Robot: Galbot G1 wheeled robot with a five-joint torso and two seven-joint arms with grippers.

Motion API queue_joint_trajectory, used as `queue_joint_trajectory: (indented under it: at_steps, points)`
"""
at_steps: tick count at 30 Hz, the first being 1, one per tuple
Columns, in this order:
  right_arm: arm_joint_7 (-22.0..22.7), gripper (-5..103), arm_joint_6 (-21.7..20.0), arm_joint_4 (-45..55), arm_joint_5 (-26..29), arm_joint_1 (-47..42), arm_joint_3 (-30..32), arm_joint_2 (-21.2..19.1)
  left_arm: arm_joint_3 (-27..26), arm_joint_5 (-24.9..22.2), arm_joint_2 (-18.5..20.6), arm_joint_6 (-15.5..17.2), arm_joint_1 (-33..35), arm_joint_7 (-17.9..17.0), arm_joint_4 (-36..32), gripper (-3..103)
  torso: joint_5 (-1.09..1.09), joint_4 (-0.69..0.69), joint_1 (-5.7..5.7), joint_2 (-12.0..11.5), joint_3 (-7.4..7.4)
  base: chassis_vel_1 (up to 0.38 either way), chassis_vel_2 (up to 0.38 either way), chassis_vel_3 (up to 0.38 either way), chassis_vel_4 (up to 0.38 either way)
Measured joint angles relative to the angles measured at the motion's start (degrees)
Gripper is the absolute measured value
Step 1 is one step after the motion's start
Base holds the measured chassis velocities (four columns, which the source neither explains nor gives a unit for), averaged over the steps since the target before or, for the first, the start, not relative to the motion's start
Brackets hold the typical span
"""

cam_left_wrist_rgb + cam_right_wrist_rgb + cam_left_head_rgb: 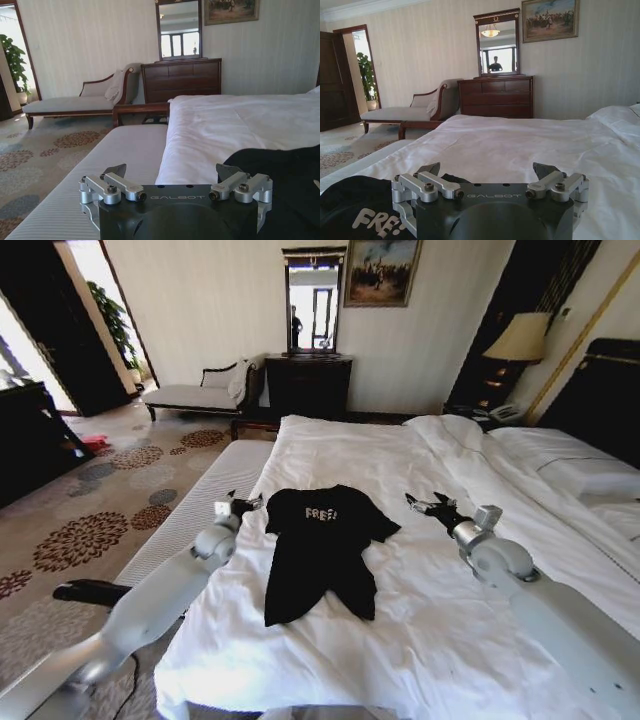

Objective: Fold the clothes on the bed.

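Head view — black T-shirt point(318, 552) lies spread out flat, "FREE!" lettering up, on bed point(440, 640).

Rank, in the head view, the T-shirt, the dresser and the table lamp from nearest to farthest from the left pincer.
1. T-shirt: right beside the left pincer, flat on the bed.
2. Dresser: far ahead, against the back wall under the mirror.
3. Table lamp: beyond the bed's far side, to the robot's right; its distance is close to the dresser's, so this order is tentative.
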Motion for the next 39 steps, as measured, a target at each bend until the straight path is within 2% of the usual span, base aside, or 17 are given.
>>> queue_joint_trajectory:
  at_steps: [2, 4, 6, 9, 39]
  points:
    - [-0.07, 100, -0.01, 0.27, 0.02, -0.60, 0.49, 0.06, -0.43, 0.03, 0.27, 0.01, 1.23, 0.18, -0.51, 100, -0.01, -0.02, -0.01, 0.00, 0.00, 0.000, 0.000, 0.000, 0.000]
    - [-0.13, 100, -0.02, 0.29, 0.02, -0.84, 0.67, 0.13, -0.77, 0.14, 0.35, -0.01, 1.58, 0.34, -0.72, 100, 0.00, -0.17, 0.00, 0.00, -0.01, 0.000, 0.000, 0.000, 0.000]
    - [-0.16, 100, -0.02, 0.19, 0.01, -0.82, 0.67, 0.19, -0.78, 0.21, 0.31, -0.01, 1.45, 0.42, -0.66, 100, 0.02, -0.10, 0.03, -0.02, 0.02, 0.000, 0.000, 0.000, 0.000]
    - [-0.19, 100, -0.02, 0.03, -0.03, -0.71, 0.58, 0.24, -0.78, 0.27, 0.22, -0.02, 1.21, 0.44, -0.47, 100, 0.02, -0.07, 0.05, -0.03, 0.03, 0.000, 0.000, 0.000, 0.000]
    - [-0.32, 100, 0.12, -0.61, -0.28, -0.21, -0.05, 0.43, -0.47, 0.50, -0.20, -0.17, 0.22, 0.61, 0.34, 100, 0.02, -0.09, 0.02, -0.02, 0.02, 0.000, 0.000, 0.000, 0.000]
